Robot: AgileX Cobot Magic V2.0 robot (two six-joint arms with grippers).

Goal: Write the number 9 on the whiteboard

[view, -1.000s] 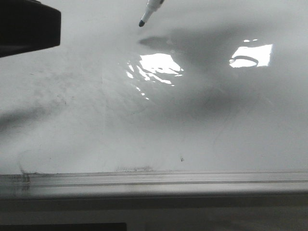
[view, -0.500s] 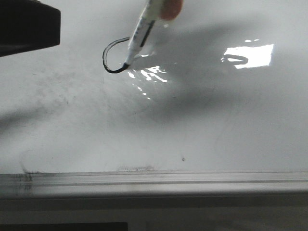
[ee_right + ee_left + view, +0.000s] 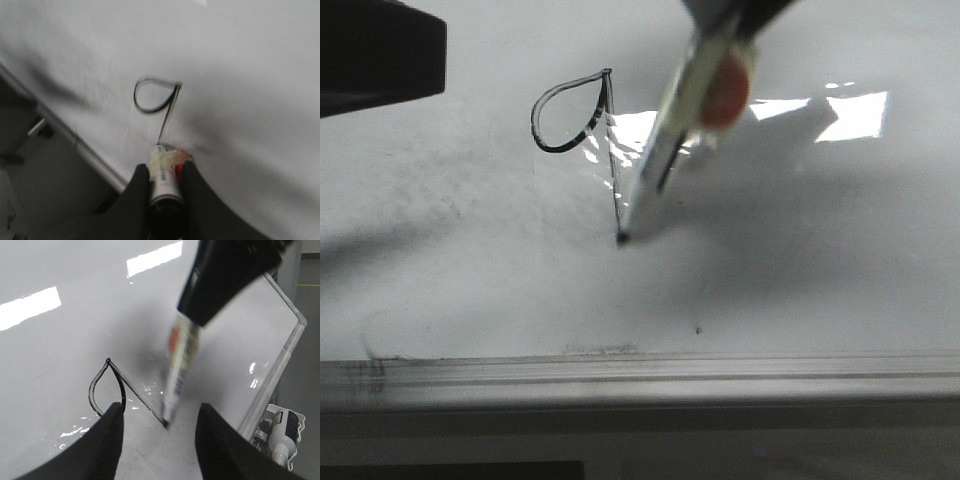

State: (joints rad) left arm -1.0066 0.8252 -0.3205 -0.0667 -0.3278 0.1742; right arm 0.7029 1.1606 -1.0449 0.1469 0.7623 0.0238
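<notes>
The number 9 [image 3: 560, 149] is a thin black teardrop loop with a straight stem on the glossy whiteboard [image 3: 470, 260]. My right gripper [image 3: 165, 175] is shut on a white marker [image 3: 167, 167]. It enters the front view from the top [image 3: 735, 25]. The marker [image 3: 665, 160] slants down, and its tip touches the board at the stem's lower end. My left gripper [image 3: 162, 440] is open and empty, and hovers over the board just beside the 9 [image 3: 140, 400]. The marker [image 3: 180, 370] and the right gripper [image 3: 225, 275] also show in the left wrist view.
A grey metal rail [image 3: 640, 370] runs along the board's near edge. A bright glare patch [image 3: 855, 112] lies at the right. A dark part of my left arm [image 3: 370, 50] fills the upper left corner. White and black machine parts lie beyond the board's edge.
The marker closed the teardrop loop, then drew the straight stem down towards the near edge. The right gripper came further into the front view. The left arm stayed still.
</notes>
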